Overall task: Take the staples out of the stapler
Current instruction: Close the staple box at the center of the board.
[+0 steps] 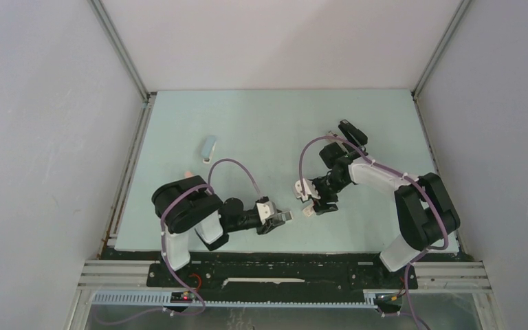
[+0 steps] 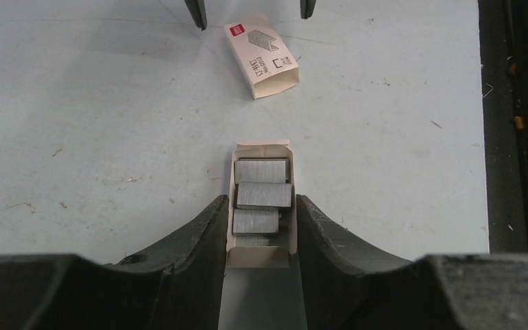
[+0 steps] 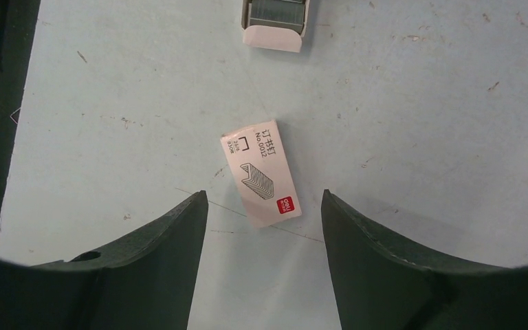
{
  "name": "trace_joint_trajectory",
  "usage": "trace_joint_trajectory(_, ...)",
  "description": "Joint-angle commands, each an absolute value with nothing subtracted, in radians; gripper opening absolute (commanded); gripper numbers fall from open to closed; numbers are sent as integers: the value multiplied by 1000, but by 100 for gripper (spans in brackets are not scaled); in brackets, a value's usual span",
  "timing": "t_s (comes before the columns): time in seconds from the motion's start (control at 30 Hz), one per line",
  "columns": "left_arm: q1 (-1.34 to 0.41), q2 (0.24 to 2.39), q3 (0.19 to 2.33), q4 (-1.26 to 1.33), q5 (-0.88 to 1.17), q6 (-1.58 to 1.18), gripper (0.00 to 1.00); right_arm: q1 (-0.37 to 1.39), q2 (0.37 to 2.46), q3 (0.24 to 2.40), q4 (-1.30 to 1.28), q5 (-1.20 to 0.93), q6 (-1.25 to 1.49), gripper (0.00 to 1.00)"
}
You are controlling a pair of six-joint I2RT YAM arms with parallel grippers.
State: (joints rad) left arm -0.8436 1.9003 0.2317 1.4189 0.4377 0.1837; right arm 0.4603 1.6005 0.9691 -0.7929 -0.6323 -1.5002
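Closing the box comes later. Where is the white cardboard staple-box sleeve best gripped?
Across its two long edges, from straight above: the white cardboard sleeve lies flat on the pale table, skewed, so the jaws likely need turning square to it.

I see a pale mint-green tabletop (image 2: 75, 103) flecked with faint dark scuffs. The white cardboard sleeve (image 3: 261, 173) carries black characters, a grey line drawing and a small red logo. The off-white cardboard tray (image 2: 258, 257) shows silvery-grey metal staple strips (image 2: 264, 194). The left gripper (image 2: 261, 199) and right gripper (image 3: 265, 194) are matte black.
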Motion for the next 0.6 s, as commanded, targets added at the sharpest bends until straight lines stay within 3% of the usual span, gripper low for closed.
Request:
trace_joint_trajectory(0.0, -880, 1928, 222, 1428, 389, 186, 45, 470, 1622, 968, -772, -613, -1490, 71)
trace_joint_trajectory(0.3, -914, 1978, 229, 1506, 363, 150, 43, 498, 1649, 945, -707, -560, -1474, 70)
trace_joint_trajectory(0.57, -947, 1998, 249, 1511, 337, 147, 42, 504, 1659, 943, -723, -562, -1492, 62)
